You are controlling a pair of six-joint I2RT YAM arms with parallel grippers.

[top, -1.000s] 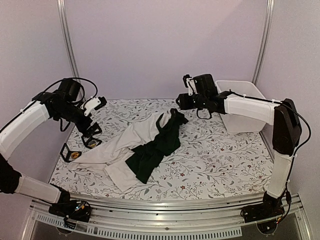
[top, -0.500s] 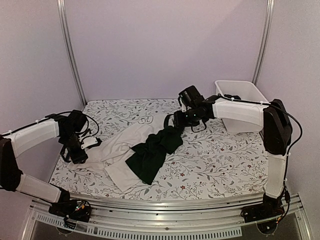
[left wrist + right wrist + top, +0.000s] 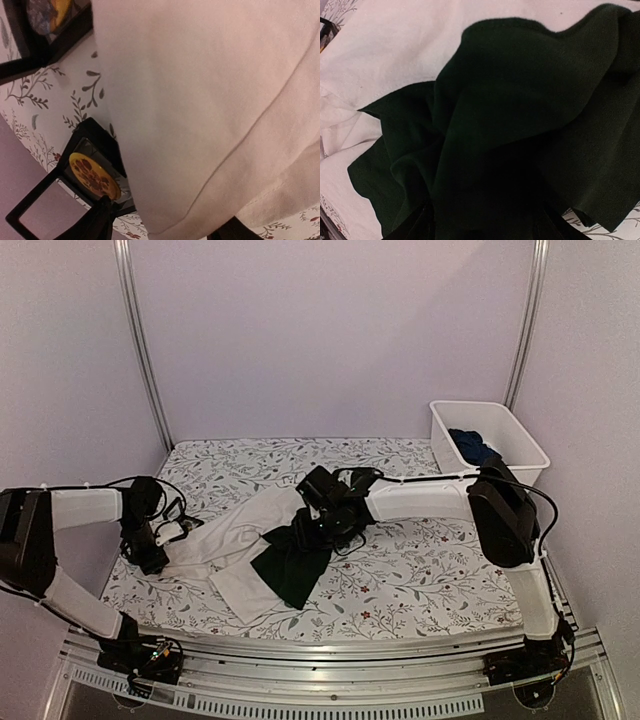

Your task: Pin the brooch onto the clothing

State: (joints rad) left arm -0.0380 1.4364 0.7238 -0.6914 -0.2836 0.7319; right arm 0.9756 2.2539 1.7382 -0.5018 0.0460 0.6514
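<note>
The clothing lies crumpled mid-table, with a white body point(image 3: 235, 540) and dark green part point(image 3: 295, 560); its print is hidden. My left gripper point(image 3: 150, 555) is low at the shirt's left edge. In the left wrist view it point(image 3: 165, 227) is open, its fingers on either side of the white hem point(image 3: 200, 125). A round yellow brooch with red flowers point(image 3: 92, 176) sits in a black square frame just left of the hem. A second framed one point(image 3: 47, 12) lies further off. My right gripper point(image 3: 312, 523) is down on the dark green fabric point(image 3: 520, 110), open, with cloth between its fingers.
A white bin point(image 3: 520, 435) at the back right holds a dark blue garment point(image 3: 475, 448). The tablecloth point(image 3: 430, 570) has a floral print. Metal posts stand at the back corners, and a rail runs along the near edge.
Both arms have come down. The left gripper moved nearer and lower to the shirt's left edge. The right gripper moved left and nearer onto the dark fabric, whose raised peak has dropped.
</note>
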